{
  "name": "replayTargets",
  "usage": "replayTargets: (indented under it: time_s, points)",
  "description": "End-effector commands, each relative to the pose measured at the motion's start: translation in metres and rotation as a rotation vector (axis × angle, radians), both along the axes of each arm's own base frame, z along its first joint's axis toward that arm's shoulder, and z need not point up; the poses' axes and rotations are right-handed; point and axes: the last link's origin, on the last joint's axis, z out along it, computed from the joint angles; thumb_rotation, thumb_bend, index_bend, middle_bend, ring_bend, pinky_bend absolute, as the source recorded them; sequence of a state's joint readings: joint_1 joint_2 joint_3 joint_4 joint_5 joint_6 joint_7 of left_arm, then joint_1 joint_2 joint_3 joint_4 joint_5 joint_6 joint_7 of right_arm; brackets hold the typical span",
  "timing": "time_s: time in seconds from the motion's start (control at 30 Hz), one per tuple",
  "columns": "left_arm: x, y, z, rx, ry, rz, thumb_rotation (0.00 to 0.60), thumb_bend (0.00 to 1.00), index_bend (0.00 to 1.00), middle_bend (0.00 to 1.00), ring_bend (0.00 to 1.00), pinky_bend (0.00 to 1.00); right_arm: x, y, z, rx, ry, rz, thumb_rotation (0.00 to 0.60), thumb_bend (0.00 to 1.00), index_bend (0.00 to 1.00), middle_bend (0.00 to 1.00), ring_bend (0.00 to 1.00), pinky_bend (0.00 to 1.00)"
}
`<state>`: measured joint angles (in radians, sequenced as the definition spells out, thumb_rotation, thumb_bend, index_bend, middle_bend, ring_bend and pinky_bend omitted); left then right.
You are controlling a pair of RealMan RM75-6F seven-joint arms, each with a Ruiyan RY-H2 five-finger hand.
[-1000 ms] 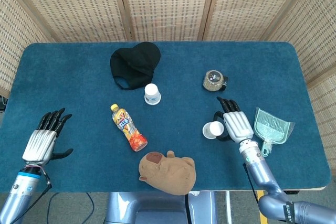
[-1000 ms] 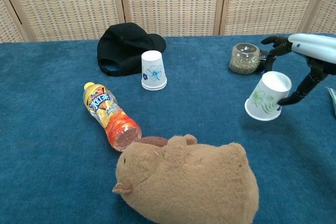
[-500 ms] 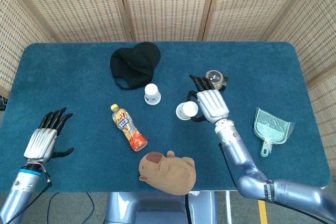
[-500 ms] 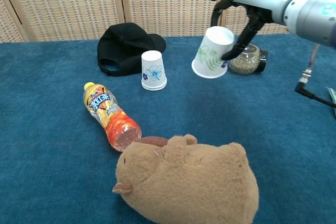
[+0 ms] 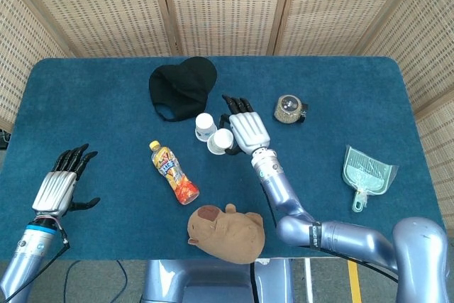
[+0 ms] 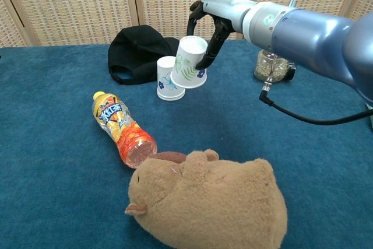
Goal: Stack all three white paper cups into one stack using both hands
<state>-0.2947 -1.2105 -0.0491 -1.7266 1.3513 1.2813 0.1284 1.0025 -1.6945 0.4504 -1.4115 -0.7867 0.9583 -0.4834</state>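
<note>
**R hand carrying cup, just short of the standing cup**

R hand (image 6: pixel 205 23) grips a leaf-print cup (image 6: pixel 189 62) upside down and tilted, rim pointing low and left, base up near the fingers. Held cup is off the table, just right of and slightly above the standing cup (image 6: pixel 169 78), which sits mouth-down, blue flower print, upright, just near of the black cap (image 6: pixel 137 51). In chest view the two cups overlap at the edge; can't tell if touching. Head view: held cup (image 5: pixel 221 141) just near-right of standing cup (image 5: pixel 205 126).

Key relation: target lies left of the held cup, long axis vertical; held cup's axis leans off vertical. My read: next move needs the held cup shifted left over the target, then leveled so axes line up before lowering, else the rim catches and tips the standing cup.

L hand (image 5: pixel 59 188) holds nothing, fingers apart, raised over near-left part of table, well apart from both cups. R hand far nearer.

Only two cups visible; third not seen, maybe nested or hidden, can't tell. Task early-mid by my guess.

Clutter: juice bottle (image 6: pixel 123 129) lying near-left of the cups, plush toy (image 6: pixel 210 201) near, jar (image 6: pixel 271 67) far right, dustpan (image 5: pixel 367 174) right.
</note>
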Motion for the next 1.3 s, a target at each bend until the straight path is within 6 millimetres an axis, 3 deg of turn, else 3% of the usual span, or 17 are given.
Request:
replayTargets:
  time_s: [0.03,0.3,1.0,1.1,1.17,1.3]
  points:
    - [-0.001,0.002,-0.002,-0.009,0.001,0.005,0.600,0.19,0.11,0.00,0.00,0.01,0.012,-0.007,-0.003,-0.029,-0.041,0.004,0.600,0.23,0.51,0.09,0.00,0.04]
    - [-0.005,0.007,-0.004,-0.014,-0.002,0.023,0.600,0.19,0.11,0.00,0.00,0.01,0.027,-0.018,-0.012,-0.045,-0.091,0.014,0.600,0.23,0.51,0.09,0.00,0.05]
    - [-0.010,0.011,-0.004,-0.032,0.001,0.052,0.600,0.19,0.12,0.00,0.00,0.01,0.037,-0.044,-0.041,-0.086,-0.078,0.004,0.600,0.22,0.51,0.09,0.00,0.05]
    - [-0.010,0.011,-0.005,-0.035,-0.008,0.054,0.600,0.19,0.12,0.00,0.00,0.01,0.033,-0.047,-0.045,-0.085,-0.049,0.000,0.600,0.19,0.42,0.05,0.00,0.02]
    - [-0.010,0.011,-0.006,-0.041,-0.007,0.052,0.600,0.19,0.12,0.00,0.00,0.01,0.030,-0.049,-0.046,-0.082,-0.041,-0.007,0.600,0.14,0.30,0.01,0.00,0.00]
    - [-0.009,0.010,-0.007,-0.047,-0.003,0.045,0.600,0.19,0.11,0.00,0.00,0.01,0.026,-0.050,-0.044,-0.082,-0.045,-0.021,0.600,0.11,0.22,0.00,0.00,0.00]
